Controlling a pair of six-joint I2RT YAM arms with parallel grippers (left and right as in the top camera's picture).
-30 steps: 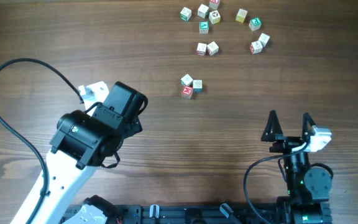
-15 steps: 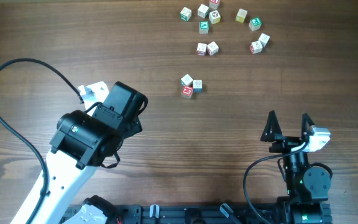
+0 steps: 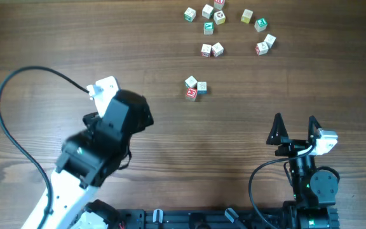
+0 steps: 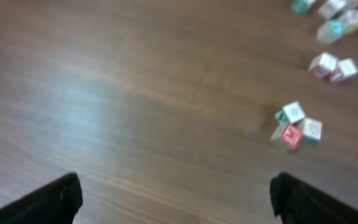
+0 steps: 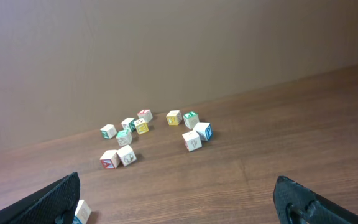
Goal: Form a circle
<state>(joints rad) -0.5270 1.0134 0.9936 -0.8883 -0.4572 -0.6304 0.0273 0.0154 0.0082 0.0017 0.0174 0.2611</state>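
Note:
The circle's cubes are a tight group of three letter cubes, white, blue and red, lying mid-table; in the left wrist view this group lies ahead and to the right. My left gripper hovers open over bare wood, well left of the group, with nothing between its fingers. In the overhead view the left arm hides its fingers. My right gripper stands open near the front edge, right of the group. One cube of the group peeks out beside the right gripper's left finger.
Several more letter cubes lie scattered at the far side of the table, with a pair nearest the group. The right wrist view shows the same scatter before a brown wall. A black cable loops left of the left arm.
My left arm has swung, its wrist moving and turning toward the far side of the table. The right arm and all cubes have stayed put.

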